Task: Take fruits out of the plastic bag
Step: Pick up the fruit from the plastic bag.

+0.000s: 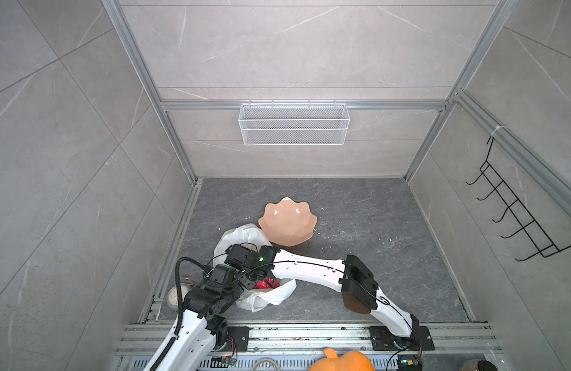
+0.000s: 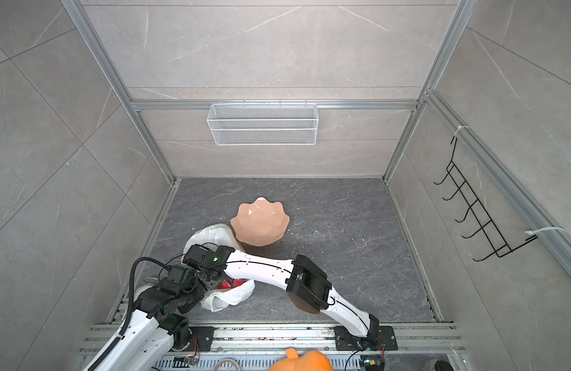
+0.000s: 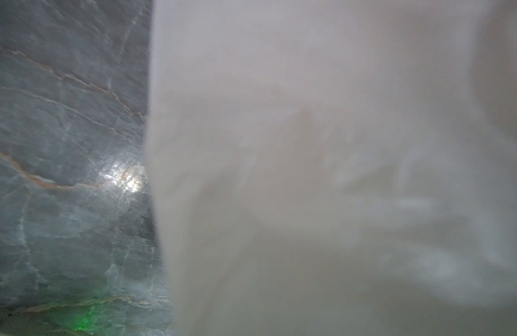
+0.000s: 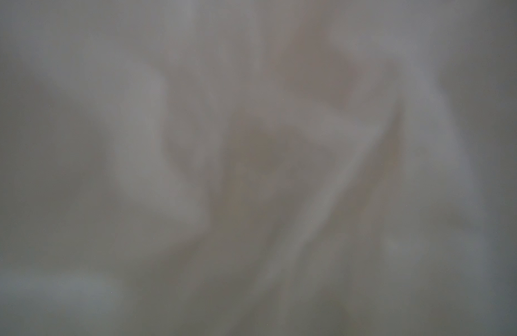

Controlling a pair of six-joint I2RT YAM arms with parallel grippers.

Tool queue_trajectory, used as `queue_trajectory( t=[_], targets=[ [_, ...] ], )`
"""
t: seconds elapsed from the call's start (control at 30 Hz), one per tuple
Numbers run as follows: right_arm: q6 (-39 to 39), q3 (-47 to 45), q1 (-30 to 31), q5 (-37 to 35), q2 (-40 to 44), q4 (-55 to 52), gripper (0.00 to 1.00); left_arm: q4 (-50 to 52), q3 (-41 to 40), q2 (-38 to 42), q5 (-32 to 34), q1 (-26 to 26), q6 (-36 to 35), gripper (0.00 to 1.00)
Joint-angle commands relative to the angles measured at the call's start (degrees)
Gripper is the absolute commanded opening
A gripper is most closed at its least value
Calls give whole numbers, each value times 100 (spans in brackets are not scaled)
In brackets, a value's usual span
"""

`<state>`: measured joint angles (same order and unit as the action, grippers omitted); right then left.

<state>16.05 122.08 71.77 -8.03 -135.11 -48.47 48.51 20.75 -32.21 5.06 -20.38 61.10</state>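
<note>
Both top views: red fruit (image 1: 263,284) lies in the bag (image 1: 273,294) at near left, directly beneath the right arm (image 1: 310,266); right gripper hidden, state cannot be told. Left wrist view: bag film; left gripper pressed together. Right wrist view: film only.

Both my arms bunched up low, over on the left side

My left arm (image 1: 194,324) is folded tight with its wrist (image 1: 221,276) tipped down, and the left gripper is pinched fully closed. My right arm (image 1: 310,269) reaches right across from its base, elbow (image 1: 358,286) humped up, its wrist just above the left one. The right gripper is hidden under there, so I can't tell whether its jaws are open or closed.
</note>
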Motion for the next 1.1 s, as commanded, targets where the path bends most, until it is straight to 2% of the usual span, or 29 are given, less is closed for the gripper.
queue_trajectory(
  t=[0.0, 0.1, 0.23, 0.5, 0.77, 1.07],
  targets=[
    [-51, 159, 29, -103, -481, -467, 40, 126, 157, 29, 171, -32, 69, 5],
    [-15, 325, 28, -325, -568, -568, 25, 122, 148, 17, 158, -31, 65, 5],
    [3, 310, 30, -600, -369, -571, 0, 95, 166, -31, 127, -36, 56, 5],
    [114, -704, 4, -788, 761, 169, 0, 84, 167, -31, 136, -29, 43, 5],
    [222, -2531, -55, -539, 2348, 2045, 0, 71, 172, -75, 114, -34, 36, 5],
    [155, -3456, -97, -229, 3291, 2941, 0, 40, 164, -110, 83, -35, 34, 5]
  ],
)
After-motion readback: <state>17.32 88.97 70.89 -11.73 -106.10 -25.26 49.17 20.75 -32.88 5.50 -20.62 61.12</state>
